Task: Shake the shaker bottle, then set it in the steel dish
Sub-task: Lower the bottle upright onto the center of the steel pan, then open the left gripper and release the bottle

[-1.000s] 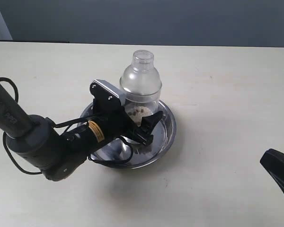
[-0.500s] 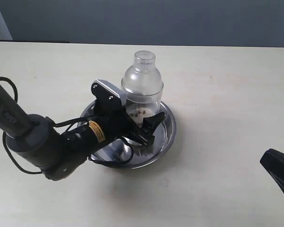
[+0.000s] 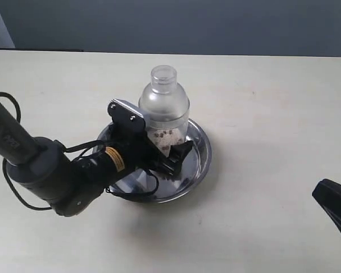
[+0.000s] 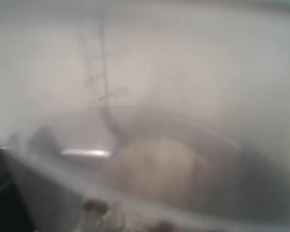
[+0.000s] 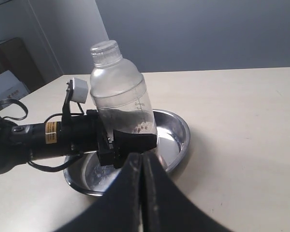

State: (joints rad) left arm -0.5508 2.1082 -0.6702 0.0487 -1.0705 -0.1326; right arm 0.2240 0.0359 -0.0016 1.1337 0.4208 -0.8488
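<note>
The shaker bottle [image 3: 163, 105] is clear frosted plastic with a domed shoulder and a narrow neck cap. Brown and white granules [image 3: 165, 135] lie in its base. It stands nearly upright, leaning slightly, low over the steel dish [image 3: 200, 153]. My left gripper [image 3: 169, 145] is open around its lower body, with one black finger [image 5: 135, 140] across the wall. I cannot tell whether its base touches the pan. In the left wrist view the bottle's wall [image 4: 150, 96] fills the picture. My right gripper [image 5: 142, 162] is shut and holds nothing, far off at the table's near right [image 3: 324, 196].
The left arm [image 3: 45, 176] and its cables lie across the table to the left of the dish, partly over its rim. The beige table [image 3: 273, 114] runs back to a dark grey wall. A white box [image 5: 7, 82] sits beyond the table.
The bottle, between the open fingers of my left gripper, has shifted left and down towards the dish and tilted a little. The right gripper has not moved.
</note>
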